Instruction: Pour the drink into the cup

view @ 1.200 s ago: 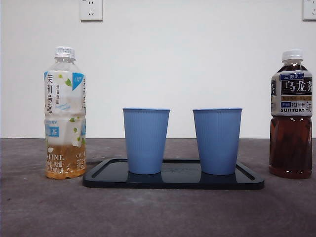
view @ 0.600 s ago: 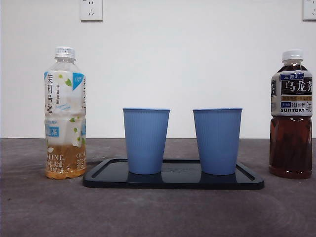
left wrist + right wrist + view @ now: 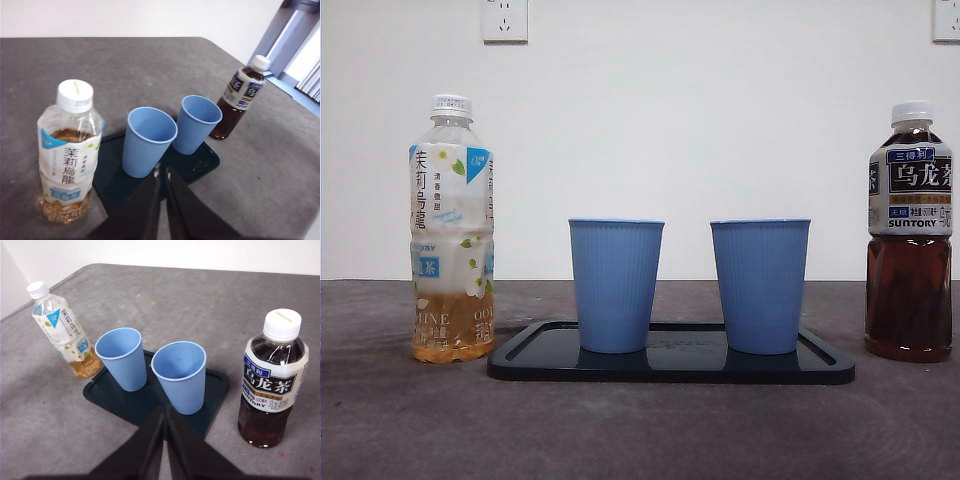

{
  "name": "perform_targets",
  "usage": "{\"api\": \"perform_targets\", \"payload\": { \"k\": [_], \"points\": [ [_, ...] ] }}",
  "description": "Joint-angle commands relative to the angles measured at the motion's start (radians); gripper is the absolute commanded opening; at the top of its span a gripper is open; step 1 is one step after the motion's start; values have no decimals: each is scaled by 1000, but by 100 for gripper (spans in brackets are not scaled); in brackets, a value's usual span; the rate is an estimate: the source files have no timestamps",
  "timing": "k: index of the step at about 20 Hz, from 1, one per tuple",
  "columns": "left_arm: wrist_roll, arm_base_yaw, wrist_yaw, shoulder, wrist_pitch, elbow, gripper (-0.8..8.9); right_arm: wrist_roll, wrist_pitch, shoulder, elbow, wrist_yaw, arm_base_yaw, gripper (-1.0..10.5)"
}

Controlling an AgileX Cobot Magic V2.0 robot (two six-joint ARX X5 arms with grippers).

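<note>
No movement since the earlier frames: bottles, cups and tray sit exactly as before, so pouring has not begun. Landmark: the black tray (image 3: 670, 362) on the grey bench (image 3: 640, 430). Two blue cups (image 3: 616, 285) (image 3: 760, 285) stand upright on it, side by side, apart. Pale tea bottle (image 3: 452, 230), capped, just off the tray's left end; dark tea bottle (image 3: 910, 235), capped, beyond its right end. Left pincer (image 3: 162, 172) narrow, nearly closed, empty, above the tray's near edge. Right pincer (image 3: 165, 412) likewise narrow and empty. Both arms are absent from the front view. Cup insides look empty; the dark bottle's label is just inside the front view's edge.
</note>
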Motion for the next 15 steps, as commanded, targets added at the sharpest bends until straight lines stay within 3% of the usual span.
{"api": "perform_targets", "payload": {
  "k": [1, 3, 7, 9, 15],
  "points": [
    [26, -4, 6, 5, 11, 18, 41, -18, 9, 3, 16, 16, 4, 59],
    [31, -4, 6, 5, 11, 18, 109, -18, 9, 3, 16, 16, 4, 170],
    [31, -4, 6, 5, 11, 18, 376, -8, 9, 3, 16, 16, 4, 441],
    [31, -4, 4, 5, 11, 18, 473, -6, 9, 3, 16, 16, 4, 496],
    [30, -4, 4, 5, 11, 18, 507, 6, 9, 3, 16, 15, 4, 500]
  ]
}}
